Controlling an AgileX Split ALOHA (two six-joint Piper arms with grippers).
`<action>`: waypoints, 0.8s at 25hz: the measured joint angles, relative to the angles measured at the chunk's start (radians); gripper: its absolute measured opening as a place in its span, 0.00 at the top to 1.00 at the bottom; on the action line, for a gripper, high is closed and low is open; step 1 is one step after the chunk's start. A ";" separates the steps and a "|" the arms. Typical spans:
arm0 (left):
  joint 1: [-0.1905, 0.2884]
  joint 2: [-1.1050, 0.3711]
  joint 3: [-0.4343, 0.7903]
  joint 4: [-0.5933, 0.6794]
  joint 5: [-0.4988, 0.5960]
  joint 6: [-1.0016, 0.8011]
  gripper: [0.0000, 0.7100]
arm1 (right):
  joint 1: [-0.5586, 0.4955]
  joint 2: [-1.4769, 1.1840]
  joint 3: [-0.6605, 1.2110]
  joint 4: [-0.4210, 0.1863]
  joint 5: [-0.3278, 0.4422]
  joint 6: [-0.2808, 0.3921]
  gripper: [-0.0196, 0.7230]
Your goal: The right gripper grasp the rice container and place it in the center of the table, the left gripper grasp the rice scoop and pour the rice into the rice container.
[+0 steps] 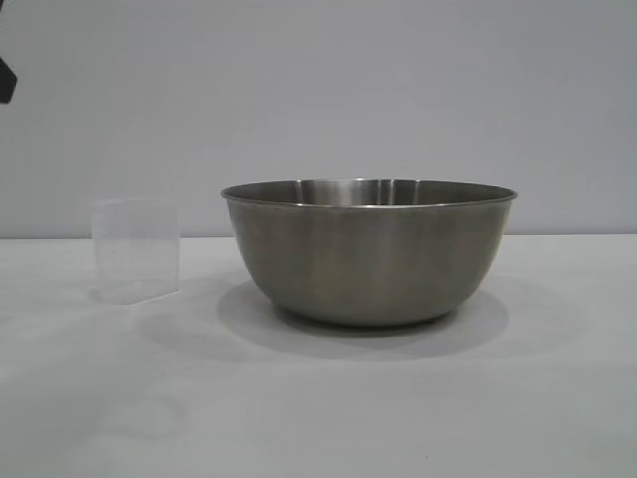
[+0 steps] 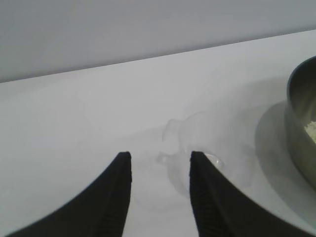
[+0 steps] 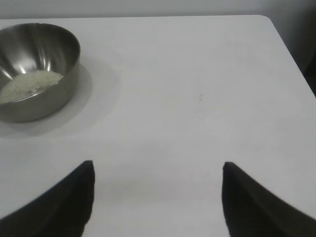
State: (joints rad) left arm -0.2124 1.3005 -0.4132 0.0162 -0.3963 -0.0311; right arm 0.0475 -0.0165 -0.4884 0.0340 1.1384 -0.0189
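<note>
The rice container (image 1: 368,249), a wide steel bowl, stands on the white table (image 1: 398,408) near the middle. The rice (image 3: 29,84) lies in a cream heap at its bottom, and a bit of it shows in the left wrist view as the rice (image 2: 311,131). The rice scoop (image 1: 136,249), a clear plastic cup, stands upright to the bowl's left and looks empty. My left gripper (image 2: 160,157) is open above the table; the rice scoop (image 2: 197,148) shows just past its fingertips, partly behind one finger (image 2: 202,187). My right gripper (image 3: 158,165) is open over bare table, well away from the rice container (image 3: 34,69).
A dark piece (image 1: 5,80) juts in at the exterior view's upper left edge. A rounded table corner (image 3: 269,22) and side edge show in the right wrist view. A plain grey wall stands behind the table.
</note>
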 joint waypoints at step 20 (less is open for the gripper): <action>0.000 -0.529 -0.199 0.000 0.949 0.001 0.47 | 0.000 0.000 0.000 0.000 0.000 0.000 0.35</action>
State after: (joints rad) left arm -0.2124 0.7720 -0.6120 0.0162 0.5530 -0.0301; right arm 0.0475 -0.0165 -0.4884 0.0340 1.1384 -0.0189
